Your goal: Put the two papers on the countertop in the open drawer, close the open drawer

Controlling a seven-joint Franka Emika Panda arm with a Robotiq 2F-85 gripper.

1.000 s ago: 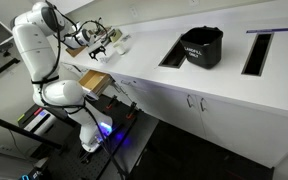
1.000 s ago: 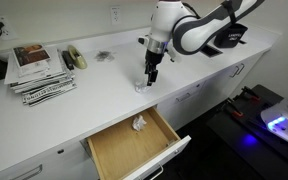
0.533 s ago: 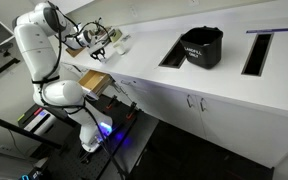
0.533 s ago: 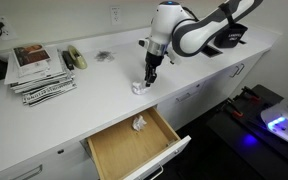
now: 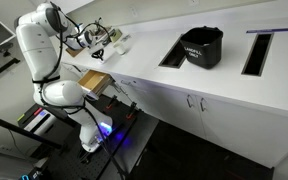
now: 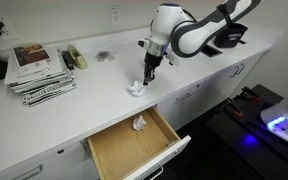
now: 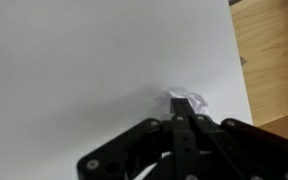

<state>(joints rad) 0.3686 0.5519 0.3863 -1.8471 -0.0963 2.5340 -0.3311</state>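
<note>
Nearest us, the drawer [image 6: 112,152] is standing open with one crumpled paper [image 6: 139,124] already lying inside it, so we are judging the task roughly a third done. Just beyond, on the white surface [image 6: 89,100], the pincer [image 6: 145,80] is pointing down with its fingers drawn together, apparently clamped on the second paper [image 6: 135,89]. That paper is waiting to go in, and the drawer is waiting to be closed. Farther back, a stack of magazines [image 6: 39,72] is sitting by the wall.
</note>
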